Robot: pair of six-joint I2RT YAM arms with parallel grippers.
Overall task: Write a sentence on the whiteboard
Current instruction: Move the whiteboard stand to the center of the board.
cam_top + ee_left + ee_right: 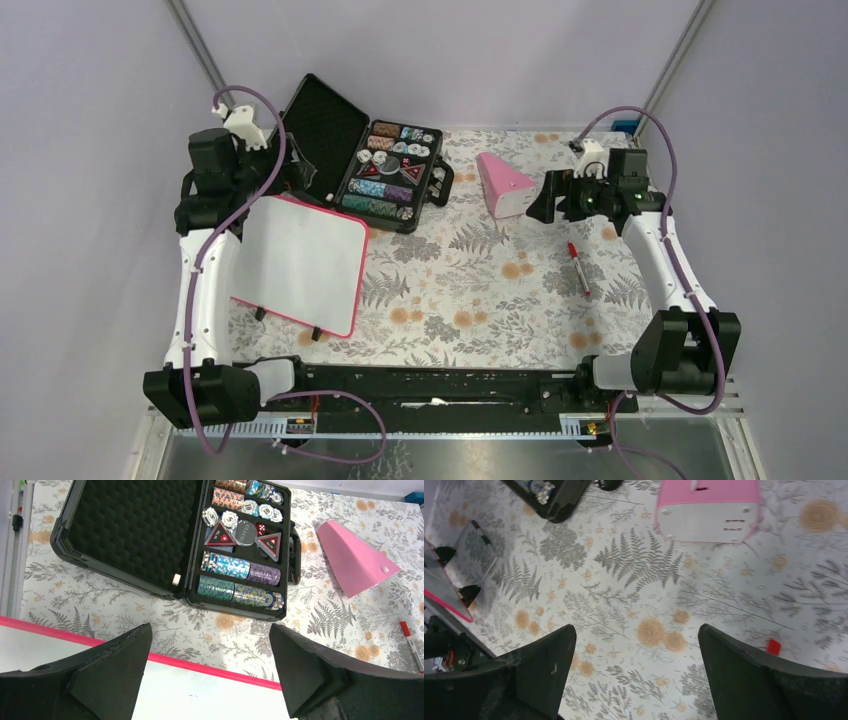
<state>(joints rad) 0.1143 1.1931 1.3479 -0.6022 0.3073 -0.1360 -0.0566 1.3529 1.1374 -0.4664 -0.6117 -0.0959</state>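
Whiteboard (300,262) sits at the left of the flowered tablecloth (470,290), standing on small black feet, its pink rim nearest the open black case (370,160). Its face looks blank from above, though fine strokes might not show at this range. It should be stiff and light, with a slick face that pads would slide on, so the rim is the place to hold it. Pen pressure could make it skate on the cloth, so pinning one edge seems wise.

The left gripper (210,627) hangs over the board's far edge with its jaws spread wide and nothing between them. Past the case of poker chips lies a pink wedge-shaped box (508,185). Right of that, a red marker (578,268) rests flat on the cloth, well apart from the board. The right gripper (636,627) hovers near the pink box, likewise spread wide and empty, with the marker's end just showing at its right finger.
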